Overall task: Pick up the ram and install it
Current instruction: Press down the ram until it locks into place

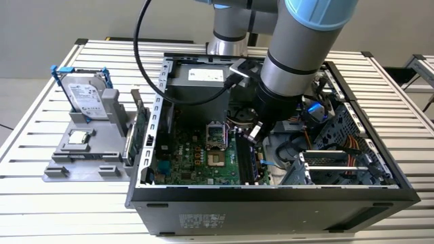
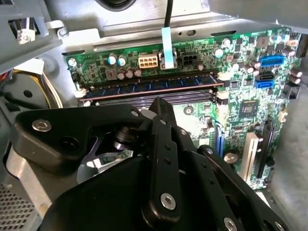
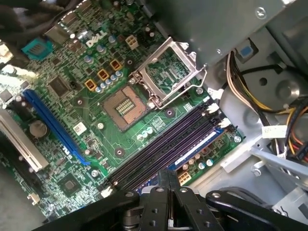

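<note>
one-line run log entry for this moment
stage: ram install | claw: over memory slots | ram: seated in slot | cpu socket: open, empty

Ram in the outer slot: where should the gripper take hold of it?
Probably the top edge at mid-length, pinching the two flat faces and coming straight down. The ram stands on edge in its slot; its lower edge is buried, and white latches sit at both ends.

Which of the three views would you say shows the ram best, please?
The second wrist view: the ram lies seated along its slot on the motherboard, unobstructed beyond the pincer. The first wrist view shows it edge-on. In the exterior view the arm partly hides it.
</note>
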Motion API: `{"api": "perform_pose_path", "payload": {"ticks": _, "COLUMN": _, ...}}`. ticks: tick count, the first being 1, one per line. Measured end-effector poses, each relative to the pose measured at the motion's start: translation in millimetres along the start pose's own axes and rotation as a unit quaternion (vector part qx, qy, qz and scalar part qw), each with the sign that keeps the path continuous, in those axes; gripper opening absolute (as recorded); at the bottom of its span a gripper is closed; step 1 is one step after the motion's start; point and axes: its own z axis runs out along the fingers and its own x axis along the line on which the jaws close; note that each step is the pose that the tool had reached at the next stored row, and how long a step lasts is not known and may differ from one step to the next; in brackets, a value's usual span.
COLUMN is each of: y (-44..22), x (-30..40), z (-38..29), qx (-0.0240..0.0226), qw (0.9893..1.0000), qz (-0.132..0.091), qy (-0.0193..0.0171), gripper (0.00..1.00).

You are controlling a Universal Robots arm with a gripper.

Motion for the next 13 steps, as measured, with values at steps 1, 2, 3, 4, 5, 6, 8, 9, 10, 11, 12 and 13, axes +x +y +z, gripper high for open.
{"api": "perform_pose_path", "payload": {"ticks": 1, "y": 0.0, "x": 0.0, "z": 0.0, "qx": 0.0000, "qw": 1.0000, "qz": -0.006, "qy": 0.0003, "gripper": 0.00}}
{"api": "perform_pose_path", "payload": {"ticks": 2, "y": 0.0, "x": 0.0, "z": 0.0, "qx": 0.0000, "qw": 0.9999, "qz": -0.014, "qy": 0.0006, "gripper": 0.00}}
{"api": "perform_pose_path", "payload": {"ticks": 3, "y": 0.0, "x": 0.0, "z": 0.0, "qx": 0.0001, "qw": 0.9998, "qz": -0.021, "qy": 0.0008, "gripper": 0.00}}
{"api": "perform_pose_path", "payload": {"ticks": 4, "y": 0.0, "x": 0.0, "z": 0.0, "qx": 0.0001, "qw": 0.9996, "qz": -0.029, "qy": 0.0011, "gripper": 0.00}}
{"api": "perform_pose_path", "payload": {"ticks": 5, "y": 0.0, "x": 0.0, "z": 0.0, "qx": 0.0001, "qw": 0.9993, "qz": -0.038, "qy": 0.0015, "gripper": 0.00}}
{"api": "perform_pose_path", "payload": {"ticks": 6, "y": 0.0, "x": 0.0, "z": 0.0, "qx": 0.0002, "qw": 0.9989, "qz": -0.046, "qy": 0.0018, "gripper": 0.00}}
{"api": "perform_pose_path", "payload": {"ticks": 8, "y": 0.0, "x": 0.0, "z": 0.0, "qx": 0.0002, "qw": 0.9981, "qz": -0.062, "qy": 0.0024, "gripper": 0.00}}
{"api": "perform_pose_path", "payload": {"ticks": 9, "y": 0.0, "x": 0.0, "z": 0.0, "qx": 0.0003, "qw": 0.9975, "qz": -0.070, "qy": 0.0027, "gripper": 0.00}}
{"api": "perform_pose_path", "payload": {"ticks": 10, "y": 0.0, "x": 0.0, "z": 0.0, "qx": 0.0003, "qw": 0.9969, "qz": -0.078, "qy": 0.0030, "gripper": 0.00}}
{"api": "perform_pose_path", "payload": {"ticks": 11, "y": 0.0, "x": 0.0, "z": 0.0, "qx": 0.0003, "qw": 0.9964, "qz": -0.085, "qy": 0.0033, "gripper": 0.00}}
{"api": "perform_pose_path", "payload": {"ticks": 12, "y": 0.0, "x": 0.0, "z": 0.0, "qx": 0.0003, "qw": 0.9956, "qz": -0.093, "qy": 0.0036, "gripper": 0.00}}
{"api": "perform_pose_path", "payload": {"ticks": 13, "y": 0.0, "x": 0.0, "z": 0.0, "qx": 0.0004, "qw": 0.9949, "qz": -0.101, "qy": 0.0039, "gripper": 0.00}}
